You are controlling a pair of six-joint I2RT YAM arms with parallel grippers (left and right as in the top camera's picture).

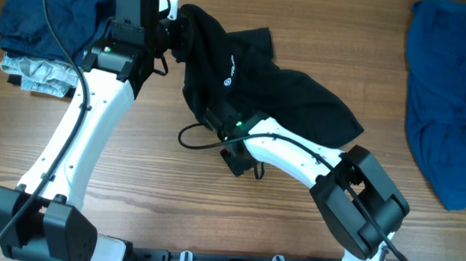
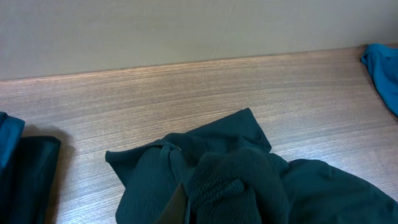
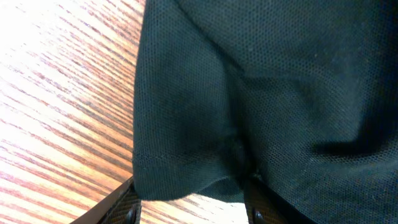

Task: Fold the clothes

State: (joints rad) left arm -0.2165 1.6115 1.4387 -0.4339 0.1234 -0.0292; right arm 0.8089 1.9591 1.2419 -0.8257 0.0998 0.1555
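Observation:
A large black shirt (image 1: 290, 85) with a small white logo (image 1: 229, 73) lies crumpled mid-table. My left gripper (image 1: 174, 37) is shut on a bunched fold at the shirt's upper left corner. In the left wrist view the cloth (image 2: 217, 162) swells over the jaws, and only one finger (image 2: 177, 205) shows. My right gripper (image 1: 217, 119) sits at the shirt's near edge. Its fingers (image 3: 118, 205) stand apart, the hem (image 3: 186, 168) hangs between them, and cloth drapes over the right finger. A royal-blue garment (image 1: 453, 96) lies spread at the far right, apart from both grippers.
A stack of folded clothes sits at the back left: a navy piece (image 1: 48, 15) on a grey one (image 1: 31, 71), right beside my left arm. A black cable (image 1: 195, 136) loops in the air by my right gripper. A pale wall (image 2: 186, 31) runs along the table's far edge.

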